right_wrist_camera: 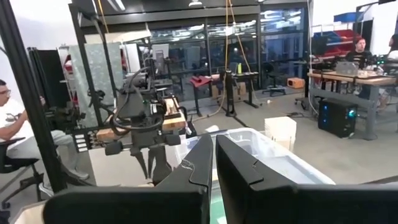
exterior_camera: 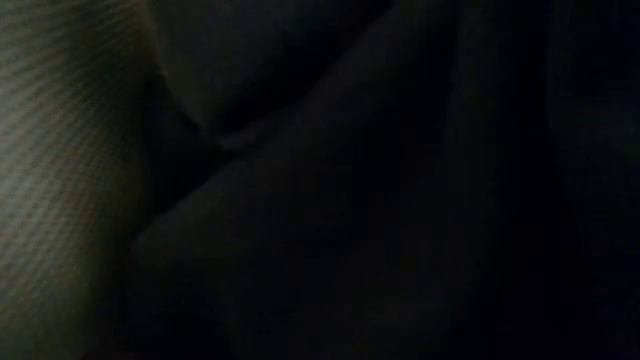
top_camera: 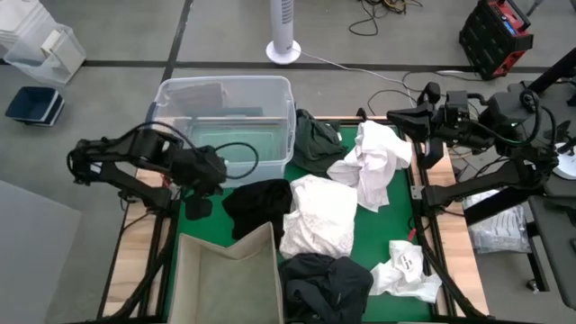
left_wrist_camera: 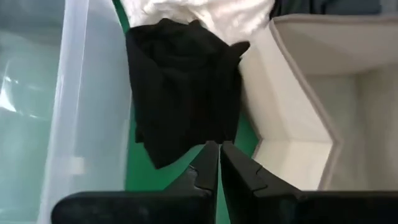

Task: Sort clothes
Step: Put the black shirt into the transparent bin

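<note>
Crumpled soft clothes [top_camera: 319, 216], white, black and dark green, lie heaped on the green mat of the wooden bench [top_camera: 454, 243], a black one [left_wrist_camera: 183, 87] between the clear plastic tub [top_camera: 225, 126] and the beige square fabric bin [top_camera: 225, 279]. The left pincer [left_wrist_camera: 219, 155], pressed together, hovers at that black garment's edge. The right pincer [right_wrist_camera: 214, 152], also pressed together, hangs over the bench's far-right edge. People sit in the workshop behind; dark cloth blocks the low view.
</note>
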